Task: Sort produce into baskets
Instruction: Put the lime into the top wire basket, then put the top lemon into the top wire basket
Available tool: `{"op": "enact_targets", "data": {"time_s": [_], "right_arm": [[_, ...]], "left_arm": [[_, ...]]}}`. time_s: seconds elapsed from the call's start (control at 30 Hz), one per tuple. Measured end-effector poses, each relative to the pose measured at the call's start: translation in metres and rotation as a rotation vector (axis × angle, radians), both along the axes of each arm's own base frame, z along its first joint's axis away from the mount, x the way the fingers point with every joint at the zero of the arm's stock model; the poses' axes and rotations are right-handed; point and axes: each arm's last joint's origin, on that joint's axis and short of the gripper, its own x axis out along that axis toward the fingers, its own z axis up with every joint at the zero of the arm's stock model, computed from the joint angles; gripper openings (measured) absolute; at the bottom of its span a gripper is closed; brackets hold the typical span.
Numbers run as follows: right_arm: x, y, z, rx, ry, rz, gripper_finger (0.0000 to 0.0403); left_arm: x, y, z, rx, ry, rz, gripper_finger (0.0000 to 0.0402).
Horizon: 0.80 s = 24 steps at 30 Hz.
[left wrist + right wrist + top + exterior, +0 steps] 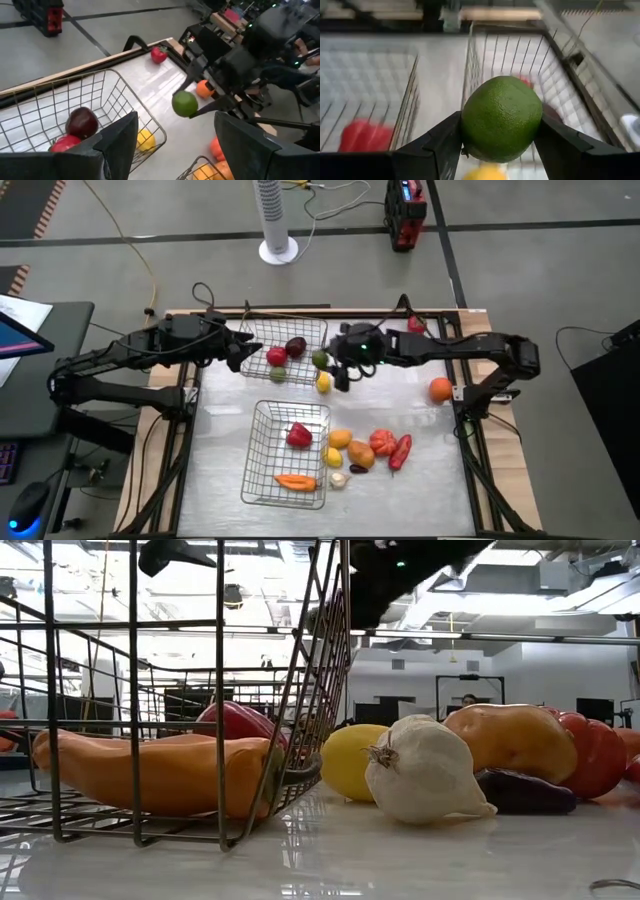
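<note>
While the right hand [501, 145] clamps a lime [501, 118], the white table [420, 490] gleams.

From above, the right gripper [330, 365] holds a green fruit [320, 360] at the far basket's [262, 328] right edge, a lemon [324, 382] just beside. The left gripper [240, 352] hovers over that basket, apparently spread. The near basket [262, 430] holds a red pepper [299, 436] (and an orange one [295, 481]).

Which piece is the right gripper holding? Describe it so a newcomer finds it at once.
Start at the far basket. At its right edge the right gripper clamps a round green lime. It is the only piece off the table; the lemon lies just below.
</note>
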Motion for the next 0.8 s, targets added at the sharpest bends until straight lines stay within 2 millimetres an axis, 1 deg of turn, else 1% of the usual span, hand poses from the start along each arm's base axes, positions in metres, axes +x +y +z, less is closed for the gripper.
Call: {"op": "enact_targets", "data": {"time_s": [0.17, 0.23, 0.33, 0.43, 0.6, 0.7, 0.8], "right_arm": [[0.033, -0.013, -0.006, 0.04, 0.006, 0.044, 0.0256], [0.044, -0.02, -0.005, 0.072, 0.0, 0.07, 0.0263], [0.055, -0.03, -0.009, 0.104, 0.043, 0.088, 0.0281], [0.058, -0.039, -0.011, 0.115, 0.078, 0.082, 0.0308], [0.053, -0.048, -0.009, 0.129, 0.106, 0.055, 0.0358], [0.037, -0.049, -0.006, 0.167, 0.2, 0.003, 0.0374], [0.02, -0.047, -0.001, 0.168, 0.307, -0.045, 0.0374]], "left_arm": [[0.003, 0.001, -0.002, -0.004, 0.013, -0.002, 0.025], [0.003, 0.0, -0.002, -0.013, 0.008, -0.013, 0.025], [0.002, -0.001, -0.001, -0.028, -0.001, -0.03, 0.025], [-0.001, -0.002, 0.001, -0.031, -0.012, -0.036, 0.025], [-0.003, -0.002, 0.001, -0.029, -0.01, -0.032, 0.025], [-0.003, -0.002, 0.001, -0.033, -0.01, -0.041, 0.025], [-0.003, -0.003, 0.0, -0.037, -0.007, -0.051, 0.025]]}}
